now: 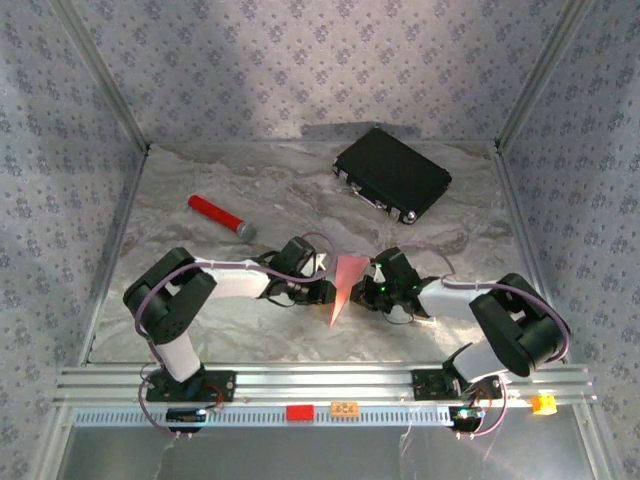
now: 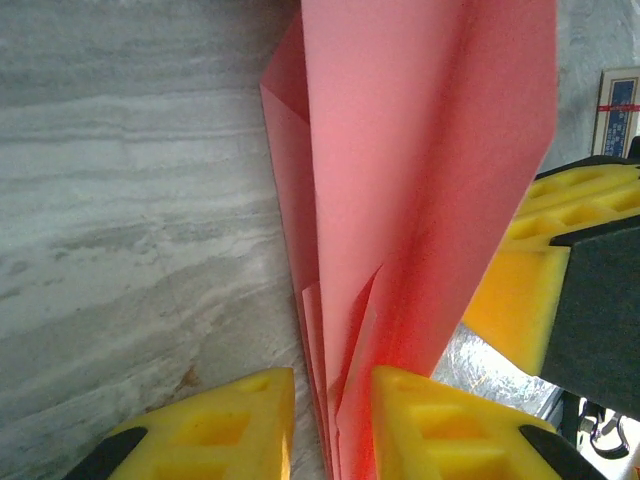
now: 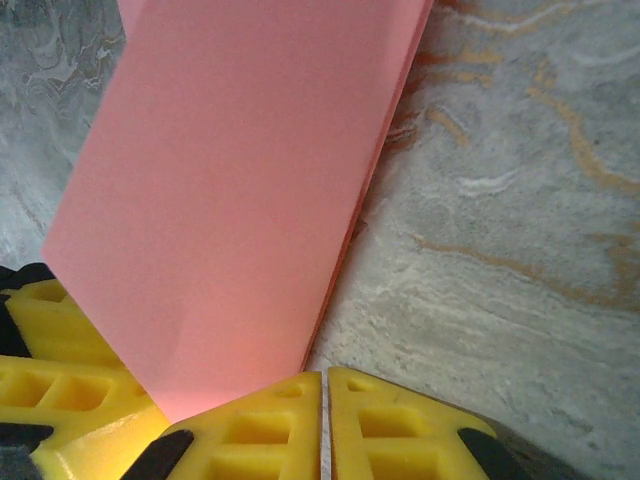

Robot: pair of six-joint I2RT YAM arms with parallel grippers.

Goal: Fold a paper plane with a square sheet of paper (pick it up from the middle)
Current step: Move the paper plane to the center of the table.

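While your left gripper (image 2: 333,440) is still closing around the folds of the one paper plane (image 1: 347,283), at the middle of the table (image 1: 200,330), your right gripper (image 3: 322,395) is pressed shut at its edge; one red cylinder (image 1: 220,217) and one black case (image 1: 392,172) lie beyond.

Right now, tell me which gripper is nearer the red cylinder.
Left. The left gripper sits diagonally right of the red cylinder; the right gripper lies farther right, past the pink paper.
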